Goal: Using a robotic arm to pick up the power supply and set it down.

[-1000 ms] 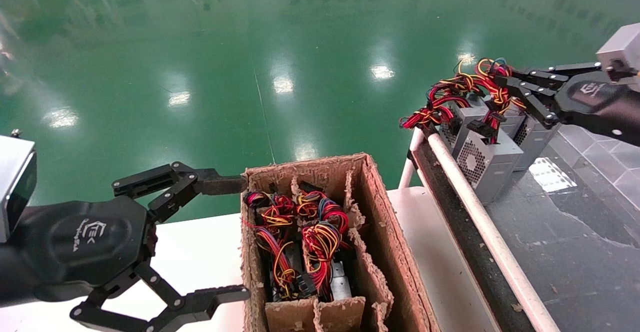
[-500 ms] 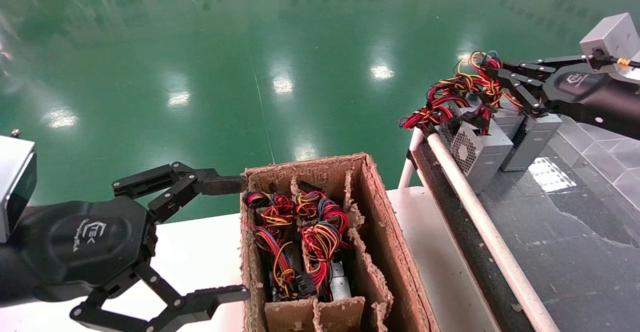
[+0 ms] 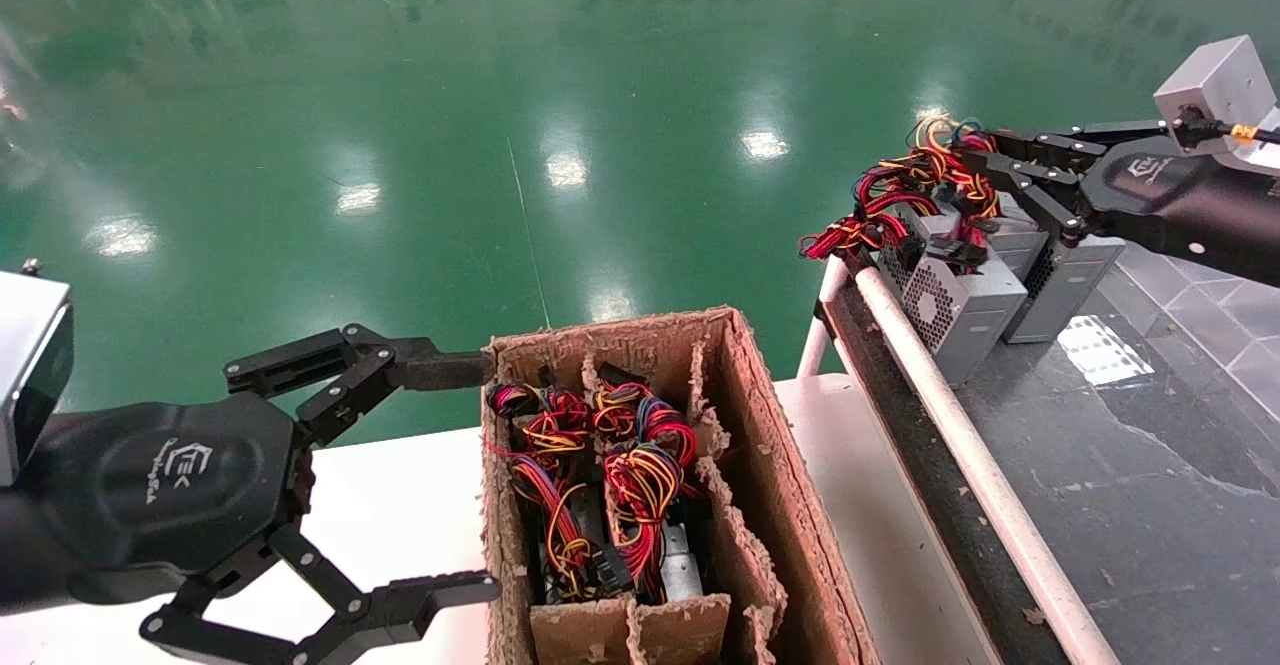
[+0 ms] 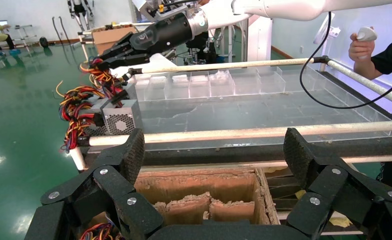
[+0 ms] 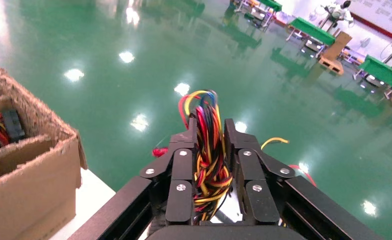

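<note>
My right gripper (image 3: 978, 163) (image 5: 210, 134) is at the far right, shut on a twisted bundle of red, yellow and black wires (image 5: 207, 165). Those wires run down to the power supply (image 3: 958, 307), a grey box with a perforated vent side, upright on the dark surface just inside the white rail. The left wrist view shows the same power supply (image 4: 119, 117) with my right gripper (image 4: 114, 54) above it. My left gripper (image 3: 478, 478) (image 4: 215, 152) hangs open and empty at the near left, beside the cardboard box.
A second grey power supply (image 3: 1062, 280) stands right behind the held one. The divided cardboard box (image 3: 765, 445) holds several more with wire bundles (image 3: 640, 480). A white rail (image 3: 965, 450) edges the dark surface (image 3: 1150, 485). A person's hand with a controller (image 4: 363, 42) is nearby.
My right gripper moved only slightly with the wire bundle, and the vented power supply shifted a little with it. My left gripper stayed still.
</note>
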You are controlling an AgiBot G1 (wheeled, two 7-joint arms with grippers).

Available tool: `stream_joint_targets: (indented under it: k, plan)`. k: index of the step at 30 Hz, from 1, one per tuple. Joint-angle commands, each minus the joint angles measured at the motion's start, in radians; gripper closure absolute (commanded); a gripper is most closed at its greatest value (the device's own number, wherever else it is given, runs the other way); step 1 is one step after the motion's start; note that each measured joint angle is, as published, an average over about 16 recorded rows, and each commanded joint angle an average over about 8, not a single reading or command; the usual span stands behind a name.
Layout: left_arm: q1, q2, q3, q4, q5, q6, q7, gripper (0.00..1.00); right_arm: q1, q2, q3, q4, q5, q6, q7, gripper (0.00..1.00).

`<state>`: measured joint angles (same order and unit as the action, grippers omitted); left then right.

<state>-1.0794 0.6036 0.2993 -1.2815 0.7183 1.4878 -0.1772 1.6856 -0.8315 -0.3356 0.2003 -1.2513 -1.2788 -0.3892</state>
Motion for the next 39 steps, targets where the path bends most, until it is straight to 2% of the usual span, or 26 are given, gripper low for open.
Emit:
stream_joint_targets:
  k: [1, 11, 22, 26, 39]
  plan:
    - [0.0, 0.0, 0.0, 0.0, 0.0, 0.0, 0.0, 0.0, 0.006, 0.001, -0.004, -0.013, -0.007, -0.004, -0.006, 0.0]
    - [0.0, 0.0, 0.001, 0.0, 0.0, 0.0, 0.0, 0.0, 0.032, 0.011, -0.019, -0.052, -0.028, -0.034, -0.024, 0.0]
    - [0.0, 0.0, 0.001, 0.0, -0.001, -0.001, 0.001, 0.0, 0.057, 0.034, 0.023, -0.109, 0.044, -0.145, 0.065, 0.0]
    - [0.0, 0.0, 0.001, 0.001, -0.001, -0.001, 0.001, 0.0, 0.031, 0.046, 0.03, -0.068, 0.074, -0.163, 0.1, 0.0]
    - [-0.001, -0.001, 0.002, 0.001, -0.001, 0.0, 0.001, 0.0, -0.115, 0.086, 0.036, 0.195, 0.176, -0.175, 0.209, 0.0]
